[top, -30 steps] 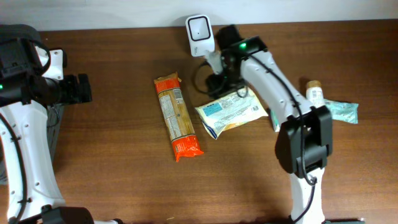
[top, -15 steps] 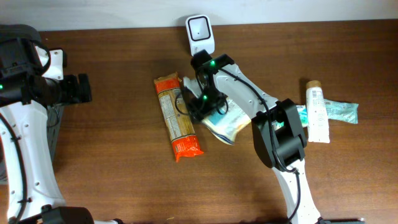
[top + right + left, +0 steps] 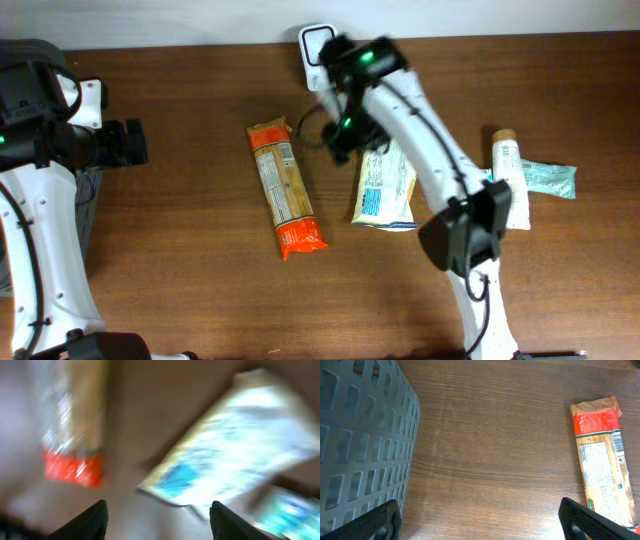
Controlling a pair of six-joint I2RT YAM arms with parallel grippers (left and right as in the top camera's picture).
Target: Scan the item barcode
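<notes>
I am reading the overhead view with its top edge as 12 o'clock. The right gripper [image 3: 157, 515] is hanging over the table [image 3: 200, 290] just toward 6 o'clock from the scanner [image 3: 318, 45], which is standing at the 12 o'clock edge. Its wrist camera is smearing badly, but I am making out both fingers [image 3: 95, 520] standing well apart with only tabletop between them, so it is carrying nothing.

The blue-and-white packet [image 3: 388, 185] is lying flat on the wood near the centre, at about 5 o'clock from that gripper and apart from it. Its long side is running roughly 12 to 6. I cannot read a barcode on it from here. A dark cable [image 3: 308, 125] is looping in the air from the gripper itself, at its 9 o'clock.

At 9 o'clock from the packet, an orange pasta pack [image 3: 285, 187] is lying lengthwise, not touching it. Out toward 3 o'clock, a white tube [image 3: 511, 180] is resting with its tan cap pointing to 12. A teal sachet [image 3: 552, 178] is lying against the tube's 3 o'clock side; whether it runs under the tube I cannot tell.

The left gripper [image 3: 138, 142] is idling at the 9 o'clock edge, jaws spread fully and empty, pointing toward 3. Its wrist camera is showing a dark slotted basket [image 3: 360, 435] at its 9 o'clock and the pasta pack at its 3 o'clock.
</notes>
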